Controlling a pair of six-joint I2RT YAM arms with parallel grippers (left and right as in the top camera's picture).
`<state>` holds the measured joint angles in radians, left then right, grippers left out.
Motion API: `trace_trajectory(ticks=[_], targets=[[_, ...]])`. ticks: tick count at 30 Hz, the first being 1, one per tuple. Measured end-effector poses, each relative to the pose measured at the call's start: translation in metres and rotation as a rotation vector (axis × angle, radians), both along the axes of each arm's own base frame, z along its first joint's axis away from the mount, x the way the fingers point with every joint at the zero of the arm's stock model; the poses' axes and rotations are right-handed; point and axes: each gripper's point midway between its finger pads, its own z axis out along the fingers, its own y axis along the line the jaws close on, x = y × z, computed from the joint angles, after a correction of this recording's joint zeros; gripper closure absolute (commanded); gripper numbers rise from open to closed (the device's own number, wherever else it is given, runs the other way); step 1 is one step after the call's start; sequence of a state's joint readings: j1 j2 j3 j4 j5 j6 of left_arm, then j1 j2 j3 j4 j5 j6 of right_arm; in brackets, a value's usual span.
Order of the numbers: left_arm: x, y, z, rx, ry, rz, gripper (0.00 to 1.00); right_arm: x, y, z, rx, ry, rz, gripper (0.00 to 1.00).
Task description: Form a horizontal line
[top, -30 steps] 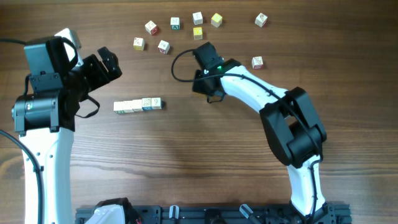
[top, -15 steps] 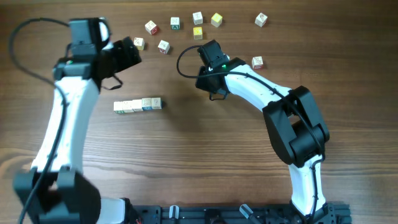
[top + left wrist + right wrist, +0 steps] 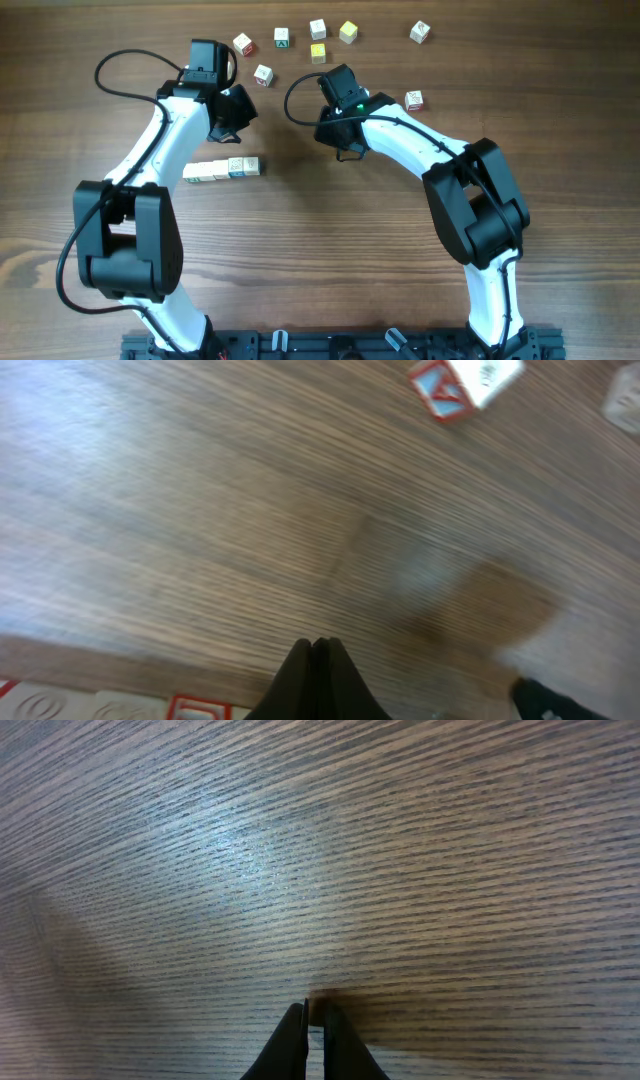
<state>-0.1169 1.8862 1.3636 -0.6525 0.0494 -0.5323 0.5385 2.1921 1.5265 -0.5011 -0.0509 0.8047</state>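
The horizontal line [image 3: 222, 169] is a short row of small white cubes with coloured marks, lying left of the table's centre. Its end shows at the bottom left of the left wrist view as the horizontal line [image 3: 110, 707]. My left gripper [image 3: 238, 112] hangs above and a little right of the row, apart from it. In its own view the left gripper [image 3: 318, 647] is shut with nothing in it. My right gripper [image 3: 345, 152] is right of the row; over bare wood the right gripper [image 3: 315, 1012] is shut and empty.
Several loose cubes lie along the far edge, among them a white cube [image 3: 263, 74] near the left gripper, a yellow cube [image 3: 347, 32] and a white cube [image 3: 413, 99] beside the right arm. A red-marked cube [image 3: 455, 380] lies ahead of the left fingers.
The left arm has swung from the far left to above the row's right end, and its gripper has gone from open to shut. The right arm has barely moved.
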Motion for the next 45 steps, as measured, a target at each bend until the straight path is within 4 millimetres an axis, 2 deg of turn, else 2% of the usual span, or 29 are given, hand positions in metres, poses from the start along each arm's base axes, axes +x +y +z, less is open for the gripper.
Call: trace_trajectory(ticks=[5,11,16,17,25,32,45], targets=[[-0.005,0.014,-0.003,0.043,0.025,0.115,0.96,0.0,0.0,0.0,0.001,0.001,-0.002,0.91],[-0.006,0.02,-0.007,0.001,0.042,0.317,0.96,0.0,0.0,0.0,0.001,0.001,-0.002,0.91],[-0.008,0.021,-0.018,-0.047,0.072,0.468,0.96,0.0,0.0,0.0,0.001,0.001,-0.002,0.9],[-0.009,0.021,-0.025,-0.045,0.089,0.482,0.96,0.0,0.0,0.0,0.001,0.001,-0.002,0.91],[-0.02,0.022,-0.058,-0.033,0.182,0.538,0.96,0.0,0.0,0.0,0.001,0.001,-0.002,0.9],[-0.036,0.023,-0.062,-0.013,0.247,0.543,0.96,0.0,0.0,0.0,0.001,0.001,-0.002,0.9],[-0.037,0.022,-0.062,-0.019,0.252,0.548,0.96,0.0,0.0,0.0,0.001,0.001,-0.002,0.9]])
